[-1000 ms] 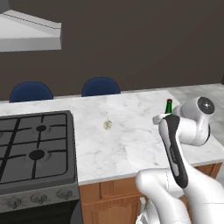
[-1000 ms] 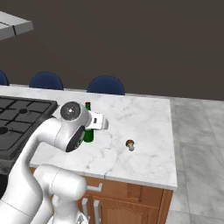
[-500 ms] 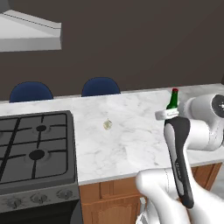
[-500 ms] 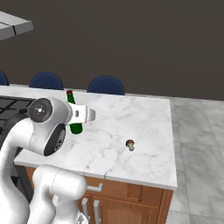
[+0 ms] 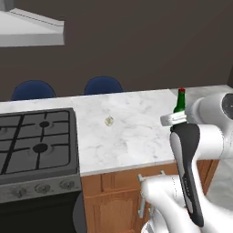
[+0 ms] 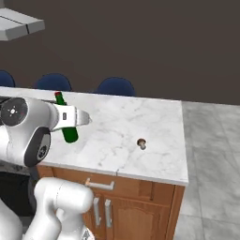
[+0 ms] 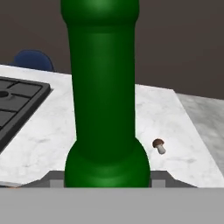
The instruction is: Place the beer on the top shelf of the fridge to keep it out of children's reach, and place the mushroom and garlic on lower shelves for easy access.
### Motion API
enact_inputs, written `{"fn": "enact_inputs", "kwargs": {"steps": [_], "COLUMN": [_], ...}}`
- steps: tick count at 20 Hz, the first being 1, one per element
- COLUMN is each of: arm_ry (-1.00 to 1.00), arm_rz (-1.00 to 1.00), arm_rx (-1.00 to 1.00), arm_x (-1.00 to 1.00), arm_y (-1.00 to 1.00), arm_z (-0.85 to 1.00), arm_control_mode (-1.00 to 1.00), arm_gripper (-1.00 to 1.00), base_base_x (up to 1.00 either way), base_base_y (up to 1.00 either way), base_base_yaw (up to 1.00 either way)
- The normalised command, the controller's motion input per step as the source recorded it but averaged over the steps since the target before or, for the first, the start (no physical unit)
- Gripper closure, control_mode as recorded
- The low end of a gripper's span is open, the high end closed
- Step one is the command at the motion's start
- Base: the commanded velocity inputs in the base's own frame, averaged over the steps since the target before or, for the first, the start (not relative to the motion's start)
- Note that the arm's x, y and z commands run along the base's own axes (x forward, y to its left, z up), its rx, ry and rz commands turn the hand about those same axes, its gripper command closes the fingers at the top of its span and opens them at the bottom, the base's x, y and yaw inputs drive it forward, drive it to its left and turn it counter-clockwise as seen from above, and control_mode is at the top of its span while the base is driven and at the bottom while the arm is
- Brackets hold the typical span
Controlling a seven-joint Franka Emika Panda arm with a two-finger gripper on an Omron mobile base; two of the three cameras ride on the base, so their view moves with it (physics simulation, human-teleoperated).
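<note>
The beer (image 6: 71, 134), a dark green bottle with a red cap, hangs slightly tilted above the marble counter (image 6: 154, 117) with my gripper (image 6: 74, 118) shut around its body. From the left base view the beer (image 5: 180, 103) sticks up out of the gripper (image 5: 174, 119) over the counter's right part. In the hand view the beer (image 7: 105, 87) stands between the fingertips (image 7: 157, 177). The mushroom (image 6: 141, 143) lies on the counter to the right, also the mushroom (image 7: 159, 145). The garlic (image 5: 108, 121) lies mid-counter. The fridge and its shelves are out of view.
A black gas stove (image 5: 36, 141) adjoins the counter on the left, under a range hood (image 5: 27, 32). Blue chairs (image 5: 103, 85) stand behind the counter. Wood cabinets (image 6: 131, 206) sit below; grey floor (image 6: 211, 140) opens to the right.
The arm has swung with the beer in its grip: the bottle rose off the counter and moved leftward in the right base view. Mushroom and garlic stayed put.
</note>
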Motion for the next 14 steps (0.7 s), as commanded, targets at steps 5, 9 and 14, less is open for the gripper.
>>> {"fn": "enact_inputs", "kwargs": {"steps": [5,9,14], "arm_ry": [0.0,0.0,0.0], "arm_rz": [0.0,0.0,0.0], "arm_rx": [0.0,0.0,0.0], "arm_x": [0.0,0.0,0.0], "arm_y": [0.0,0.0,0.0], "arm_z": [0.0,0.0,0.0], "arm_control_mode": [1.0,1.0,1.0], "arm_gripper": [1.0,1.0,1.0], "base_base_x": [-0.78,-0.76,-0.28], "base_base_y": [-0.01,-0.14,-0.24], "base_base_yaw": [0.0,-0.01,-0.16]}}
